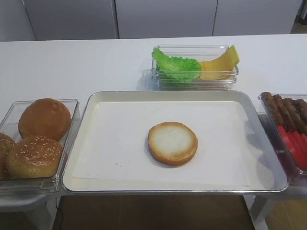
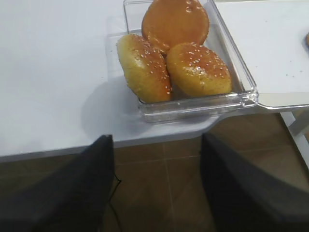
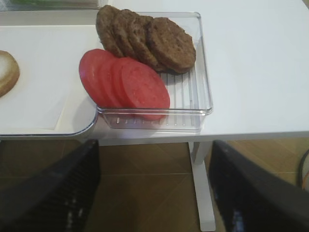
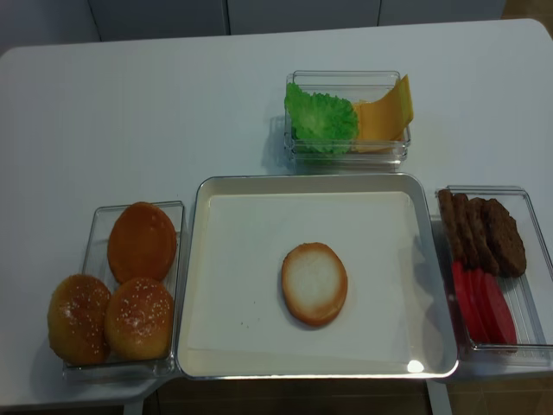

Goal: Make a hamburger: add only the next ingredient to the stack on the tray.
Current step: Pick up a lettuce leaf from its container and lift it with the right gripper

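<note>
The bright green ruffled lettuce leaf (image 1: 176,66) (image 4: 320,118) lies in a clear tub behind the tray, on that tub's left side. On the tray's white liner, near the middle, rests the stack: one bun bottom (image 1: 172,143) (image 4: 314,284) with its pale cut face up. The silver tray (image 1: 172,94) (image 4: 302,180) fills the table's front centre. Neither gripper shows in the high views. My right gripper (image 3: 154,188) hangs open and empty just past the table's front edge, before the tomato tub. My left gripper (image 2: 157,183) is open and empty too, just past the edge before the bun tub.
A yellow cheese slice (image 1: 220,64) leans beside the lettuce in the same tub. Left of the tray, a tub (image 1: 72,108) holds three domed buns (image 2: 176,21). On the right, a tub (image 3: 203,77) holds brown patties (image 3: 171,43) and tomato slices (image 3: 140,89).
</note>
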{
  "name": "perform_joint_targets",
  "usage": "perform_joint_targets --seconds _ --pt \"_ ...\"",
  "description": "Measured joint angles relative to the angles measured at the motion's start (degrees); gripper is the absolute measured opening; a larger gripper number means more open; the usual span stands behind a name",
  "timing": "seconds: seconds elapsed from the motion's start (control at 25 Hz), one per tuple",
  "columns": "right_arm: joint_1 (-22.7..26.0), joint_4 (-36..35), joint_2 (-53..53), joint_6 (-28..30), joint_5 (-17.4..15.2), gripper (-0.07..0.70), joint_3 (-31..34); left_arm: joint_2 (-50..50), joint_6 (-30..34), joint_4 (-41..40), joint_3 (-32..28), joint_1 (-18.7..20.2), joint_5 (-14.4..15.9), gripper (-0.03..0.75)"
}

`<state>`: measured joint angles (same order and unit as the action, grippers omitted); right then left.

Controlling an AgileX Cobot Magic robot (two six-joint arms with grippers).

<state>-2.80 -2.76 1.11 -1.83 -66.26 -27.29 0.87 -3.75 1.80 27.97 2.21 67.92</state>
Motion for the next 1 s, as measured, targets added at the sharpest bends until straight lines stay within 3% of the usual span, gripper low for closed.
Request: perform_joint_targets --seconds 1.0 --pt "0.0 0.0 0.0 0.0 0.0 0.531 0.0 0.0 0.0 0.0 0.0 0.0 0.0 0.423"
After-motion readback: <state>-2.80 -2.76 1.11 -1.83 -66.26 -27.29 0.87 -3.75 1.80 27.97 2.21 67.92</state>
